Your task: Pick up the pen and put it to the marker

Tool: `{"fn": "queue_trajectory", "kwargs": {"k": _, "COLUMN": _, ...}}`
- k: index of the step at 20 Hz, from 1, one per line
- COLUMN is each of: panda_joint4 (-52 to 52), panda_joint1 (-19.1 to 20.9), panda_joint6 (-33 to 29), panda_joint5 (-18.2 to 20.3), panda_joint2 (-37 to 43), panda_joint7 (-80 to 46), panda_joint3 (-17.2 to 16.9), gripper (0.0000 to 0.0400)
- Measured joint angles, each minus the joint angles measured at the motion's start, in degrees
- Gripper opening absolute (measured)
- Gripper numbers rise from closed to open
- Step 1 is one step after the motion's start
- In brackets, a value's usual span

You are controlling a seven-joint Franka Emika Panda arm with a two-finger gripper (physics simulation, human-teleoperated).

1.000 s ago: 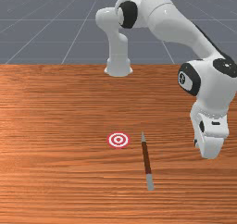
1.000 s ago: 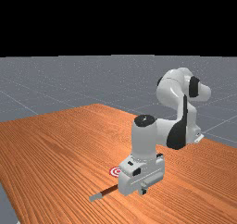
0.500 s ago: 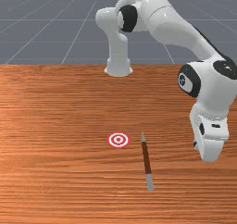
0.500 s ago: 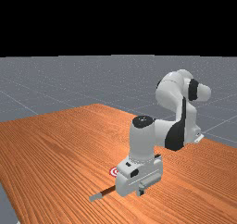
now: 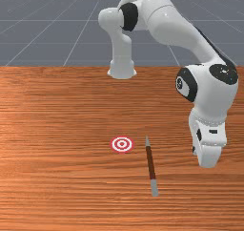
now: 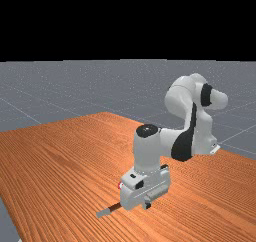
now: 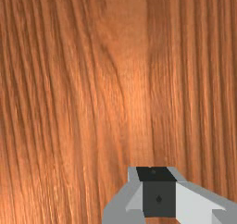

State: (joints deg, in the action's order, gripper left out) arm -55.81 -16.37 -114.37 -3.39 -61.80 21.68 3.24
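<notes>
Gripper [image 7: 158, 190] hangs off to one side of the pen [image 5: 151, 163]; nothing is picked up

I cannot tell from these pictures whether the gripper is spread or pressed together, though no pen is in its grasp. It hangs above the table [image 5: 57, 187], at the lower end of the arm [image 5: 209, 94], right of centre in the front view and low in the middle of the far view. The pen lies flat on the wood, just right of centre in the lower half of the front view, well apart from the gripper. Its grey tip [image 5: 147, 141] points up the frame; its brown barrel [image 5: 150, 161] runs down to a pale butt [image 5: 154, 188]. Beyond it, further left, the marker [image 5: 122, 144] sits near the tip without touching it.

This looks like the approach, with the grasp still to do. The pen should be light and stiff, probably smooth enough to roll or twist if nudged. The middle of the barrel seems the best hold, squeezed gently across its long sides, leaving the tip free to meet the marker. A grip near the butt would likely let it swing.
</notes>
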Motion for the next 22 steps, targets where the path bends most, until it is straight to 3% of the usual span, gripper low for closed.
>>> {"fn": "queue_trajectory", "kwargs": {"k": 9, "panda_joint4": -4.4, "panda_joint1": -0.08, "panda_joint6": -2.07, "panda_joint5": -0.04, "panda_joint2": 2.83, "panda_joint7": -1.4, "panda_joint3": -0.32, "gripper": 0.0}}
{"fn": "queue_trajectory", "kwargs": {"k": 13, "panda_joint4": 4.33, "panda_joint1": -2.3, "panda_joint6": 1.93, "panda_joint5": 0.5, "panda_joint2": -1.76, "panda_joint7": -7.3, "panda_joint3": -0.85, "gripper": 0.0}}
{"fn": "queue_trajectory", "kwargs": {"k": 16, "panda_joint4": 4.25, "panda_joint1": -2.76, "panda_joint6": 1.88, "panda_joint5": -0.09, "panda_joint2": -1.88, "panda_joint7": -3.94, "panda_joint3": -0.15, "gripper": 0.0}}
{"fn": "queue_trajectory", "kwargs": {"k": 17, "panda_joint4": 2.14, "panda_joint1": -1.33, "panda_joint6": -1.74, "panda_joint5": 1.9, "panda_joint2": -1.61, "panda_joint7": -1.93, "panda_joint3": 1.81, "gripper": 0.0}}
{"fn": "queue_trajectory", "kwargs": {"k": 18, "panda_joint4": -3.0, "panda_joint1": -3.86, "panda_joint6": -8.69, "panda_joint5": -1.78, "panda_joint2": 0.26, "panda_joint7": -6.5, "panda_joint3": -1.71, "gripper": 0.0}}
{"fn": "queue_trajectory", "kwargs": {"k": 19, "panda_joint4": 7.02, "panda_joint1": -3.58, "panda_joint6": 0.78, "panda_joint5": 0.54, "panda_joint2": -4.8, "panda_joint7": -8.24, "panda_joint3": -0.63, "gripper": 0.0}}
{"fn": "queue_trajectory", "kwargs": {"k": 22, "panda_joint4": 9.81, "panda_joint1": -4.06, "panda_joint6": 1.13, "panda_joint5": -0.7, "panda_joint2": -8.01, "panda_joint7": -5.3, "panda_joint3": -0.8, "gripper": 0.0}}
